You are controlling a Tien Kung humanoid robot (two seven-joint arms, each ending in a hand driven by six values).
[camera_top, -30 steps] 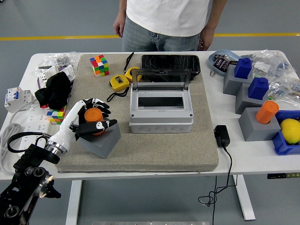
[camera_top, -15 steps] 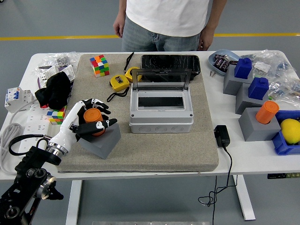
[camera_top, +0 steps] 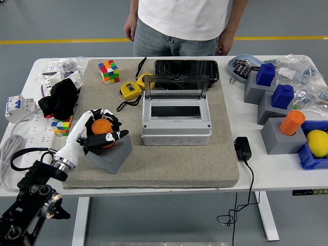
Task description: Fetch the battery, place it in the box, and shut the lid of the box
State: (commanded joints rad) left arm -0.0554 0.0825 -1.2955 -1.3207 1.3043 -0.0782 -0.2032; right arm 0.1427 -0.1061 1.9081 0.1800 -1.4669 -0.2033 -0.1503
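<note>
Orange against grey, the battery [camera_top: 101, 132] stands upright in its grey holder block [camera_top: 110, 154] at the lower left of the frame, and my left hand [camera_top: 96, 133] has its fingers curled around it, thumb on the near side and the rest wrapped over the far side, so I read this as a grip set before lifting it off the block. I judge the block is there to keep the cylinder upright and clear of the mat [camera_top: 159, 169] so the fingers can get round it. Just right of it, at the centre of the frame, the grey box [camera_top: 176, 128] sits with its clear lid [camera_top: 176, 87] propped up at the back, leaving the opening free for the drop. My right hand is out of view. A person [camera_top: 179, 25] stands at the top of the frame behind the tabletop [camera_top: 271, 169], hands hanging down, touching nothing.
</note>
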